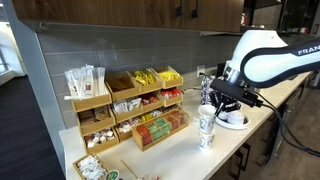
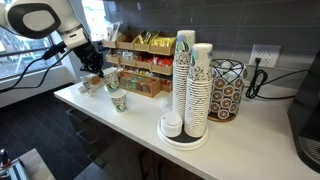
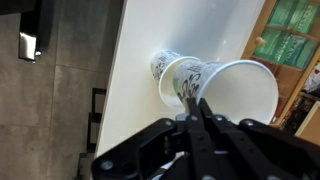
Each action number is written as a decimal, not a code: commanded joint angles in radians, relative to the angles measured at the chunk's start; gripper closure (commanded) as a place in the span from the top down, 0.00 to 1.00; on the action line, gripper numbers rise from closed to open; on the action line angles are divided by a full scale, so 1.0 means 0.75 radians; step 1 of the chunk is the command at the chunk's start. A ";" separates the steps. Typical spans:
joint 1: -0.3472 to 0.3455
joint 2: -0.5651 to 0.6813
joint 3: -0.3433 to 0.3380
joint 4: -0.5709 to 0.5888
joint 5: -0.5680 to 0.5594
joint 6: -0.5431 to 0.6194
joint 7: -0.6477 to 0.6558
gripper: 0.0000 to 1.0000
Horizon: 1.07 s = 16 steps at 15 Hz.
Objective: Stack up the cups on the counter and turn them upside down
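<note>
My gripper (image 3: 200, 108) is shut on the rim of a white patterned paper cup (image 3: 228, 90), which is roughly upright, mouth toward the camera. The second cup (image 3: 160, 66) stands on the off-white counter (image 3: 135, 50), just beyond and below the held one. In both exterior views the gripper (image 1: 208, 98) (image 2: 100, 76) holds its cup (image 1: 207, 113) (image 2: 109, 86) directly above the standing cup (image 1: 206, 137) (image 2: 118, 102), near the counter's front edge (image 1: 225, 155). I cannot tell whether the two cups touch.
Wooden tiered snack racks (image 1: 130, 105) (image 2: 140, 62) stand along the wall behind the cups. Tall columns of stacked cups (image 2: 190, 85) and a wire basket (image 2: 228, 90) stand further along the counter. A low wooden tray (image 1: 95, 165) holds packets. A white object (image 1: 233, 121) lies under the arm.
</note>
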 commanded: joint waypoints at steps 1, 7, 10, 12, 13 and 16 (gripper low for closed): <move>-0.018 0.004 0.008 -0.035 -0.021 0.054 0.039 0.04; -0.012 0.056 -0.001 -0.043 -0.005 0.125 0.019 0.05; 0.001 0.090 -0.018 -0.048 0.016 0.119 0.005 0.06; 0.000 0.110 -0.022 -0.045 0.015 0.110 0.006 0.31; 0.005 0.122 -0.027 -0.039 0.020 0.105 -0.002 0.35; 0.012 0.166 -0.022 -0.015 0.013 0.102 -0.008 0.58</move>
